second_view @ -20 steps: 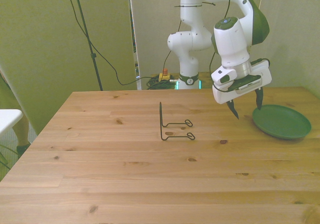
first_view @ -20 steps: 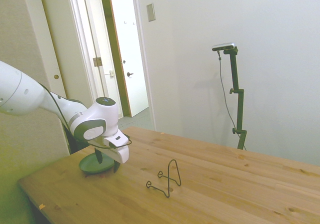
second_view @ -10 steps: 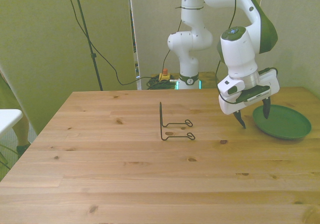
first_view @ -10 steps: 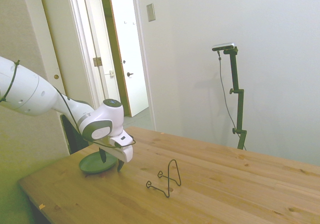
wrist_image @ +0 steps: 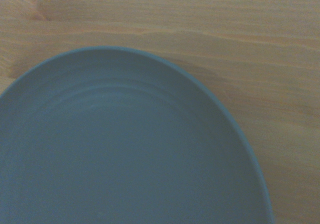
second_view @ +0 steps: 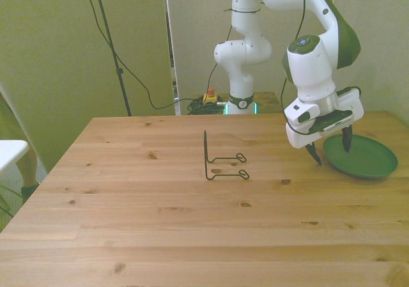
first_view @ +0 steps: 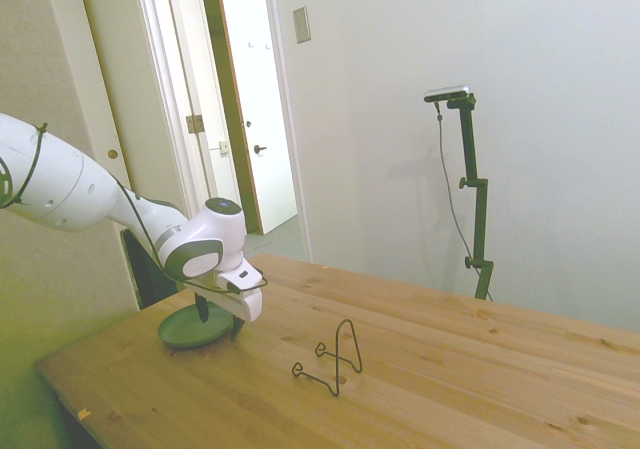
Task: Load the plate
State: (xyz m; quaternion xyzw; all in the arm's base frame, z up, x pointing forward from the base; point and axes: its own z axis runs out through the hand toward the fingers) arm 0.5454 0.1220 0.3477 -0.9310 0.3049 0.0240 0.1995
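The round grey-green plate (second_view: 364,160) lies flat on the wooden table near its edge on the front view's right; it also shows in the side view (first_view: 188,330) and fills most of the wrist view (wrist_image: 125,149). My gripper (second_view: 332,154) hangs open low over the plate's rim on the side toward the table's middle, holding nothing. One finger (second_view: 317,156) is just outside the rim and the other is above the plate's inside. In the side view the gripper (first_view: 221,321) partly hides the plate's right edge.
A thin black wire stand (second_view: 222,159) sits upright near the table's middle, well apart from the plate, and also appears in the side view (first_view: 335,361). Bare wooden tabletop (second_view: 192,229) stretches in front of it.
The gripper has travelled toward the front view's right and come lower, from beside the plate to straddling its rim. It stays open. The plate and wire stand have not moved.
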